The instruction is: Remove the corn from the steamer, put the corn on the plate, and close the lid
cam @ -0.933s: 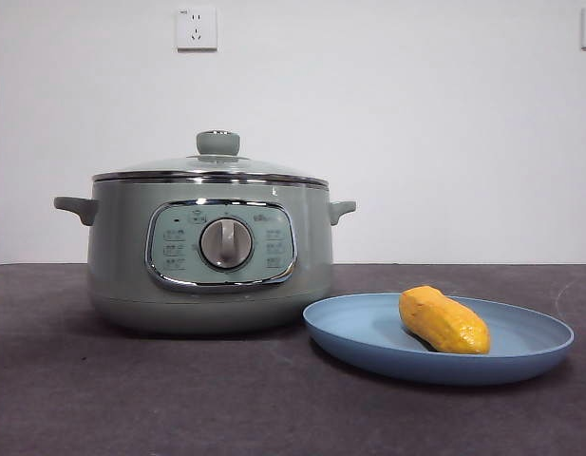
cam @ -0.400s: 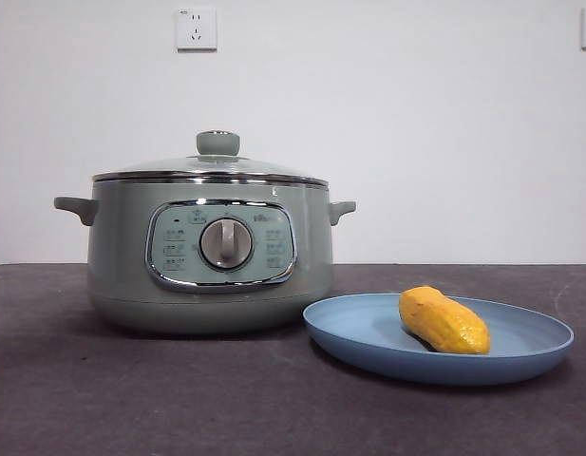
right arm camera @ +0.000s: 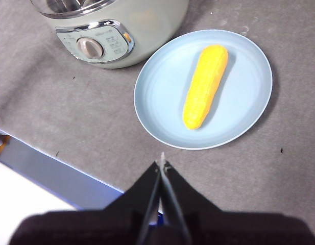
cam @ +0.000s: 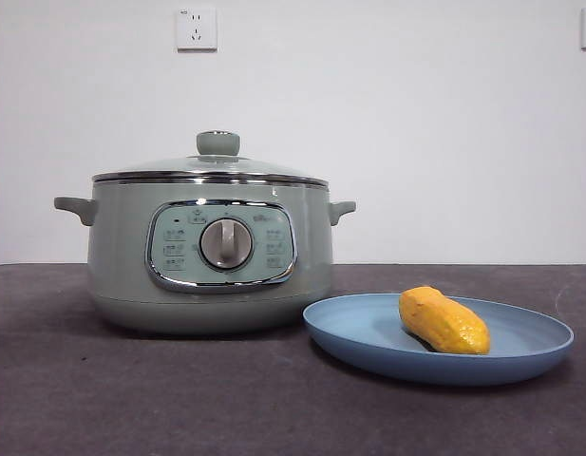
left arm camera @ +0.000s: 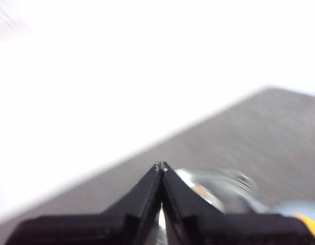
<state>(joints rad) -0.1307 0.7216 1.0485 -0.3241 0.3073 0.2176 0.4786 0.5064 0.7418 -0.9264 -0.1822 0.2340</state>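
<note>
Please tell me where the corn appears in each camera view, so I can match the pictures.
Front view: corn lies on the plate, right of the steamer.
Left wrist view: only an orange sliver at the corner, probably corn.
Right wrist view: corn on the plate.
Shared landmark: the steamer.

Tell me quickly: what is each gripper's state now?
Left gripper: closed, holding nothing.
Right gripper: closed, holding nothing.

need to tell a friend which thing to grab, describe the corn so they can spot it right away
Find the big sage-green steamer with its glass lid shut. Beside it, on the dark table, lies a wide light-blue plate. The corn lies alone on that plate: a short yellow-orange cob, the only warm-coloured thing among green and blue.
</note>
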